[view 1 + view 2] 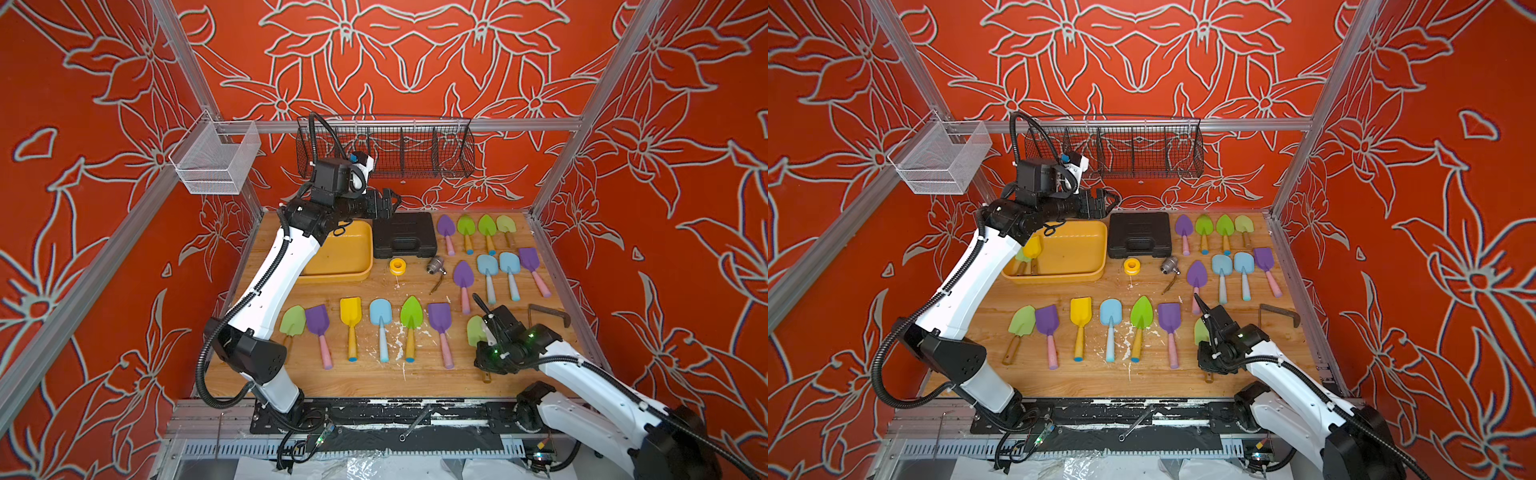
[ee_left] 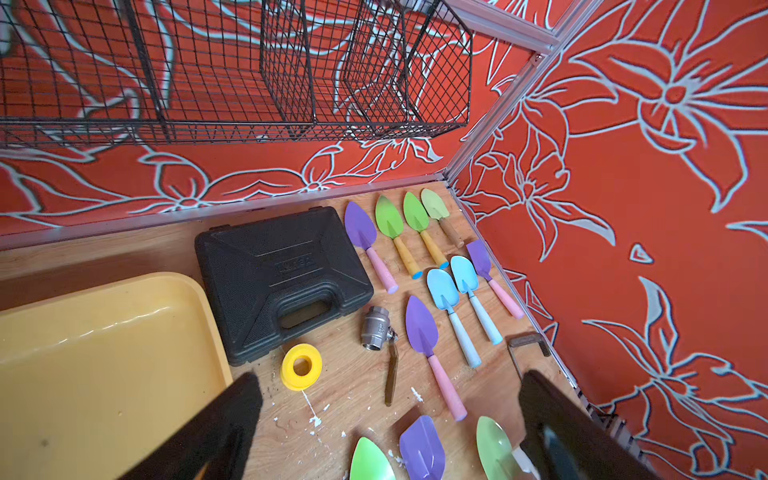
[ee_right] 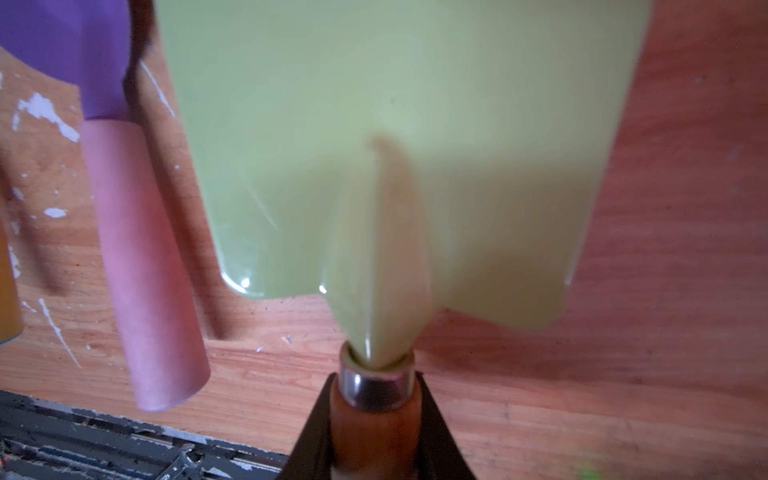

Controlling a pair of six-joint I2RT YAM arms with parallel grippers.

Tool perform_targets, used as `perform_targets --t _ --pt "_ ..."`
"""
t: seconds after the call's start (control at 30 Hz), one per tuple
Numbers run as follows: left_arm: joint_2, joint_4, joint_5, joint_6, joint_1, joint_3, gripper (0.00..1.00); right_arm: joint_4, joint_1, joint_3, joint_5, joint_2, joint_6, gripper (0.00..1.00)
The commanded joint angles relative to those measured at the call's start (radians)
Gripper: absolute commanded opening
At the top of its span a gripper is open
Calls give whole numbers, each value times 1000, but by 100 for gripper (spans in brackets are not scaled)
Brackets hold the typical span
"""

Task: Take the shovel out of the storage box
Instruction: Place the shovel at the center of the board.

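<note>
**Pale shovel gripped outside the box, two more inside**

The right fingers (image 3: 309, 440) are closed on the wooden handle of a pale green shovel (image 3: 374, 166). It is at the front right of the desk (image 1: 374, 382), just beside a purple shovel (image 3: 62, 54). I cannot tell whether its blade touches the wood. The left fingers (image 2: 232, 415) stand wide and hold nothing, raised near the box (image 1: 1084, 245) and the black case (image 1: 1139, 235). In a top view, a yellow shovel (image 1: 1032, 248) and a green shovel (image 1: 1020, 257) lie in the box's left end.
</note>
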Motion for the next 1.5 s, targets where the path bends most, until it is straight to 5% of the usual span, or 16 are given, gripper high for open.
perform_targets --t 0.0,0.43,1.27,1.47 --pt "9 10 -19 -12 15 -10 97 45 8 -19 -13 27 6 0" --pt "-1 21 -27 -14 30 -43 97 132 9 13 -13 198 -24 15" --pt "-48 30 -16 -39 44 -104 97 80 11 33 6 167 4 34" --pt "-60 -15 -50 -90 64 -102 97 -8 10 100 15 92 4 57"
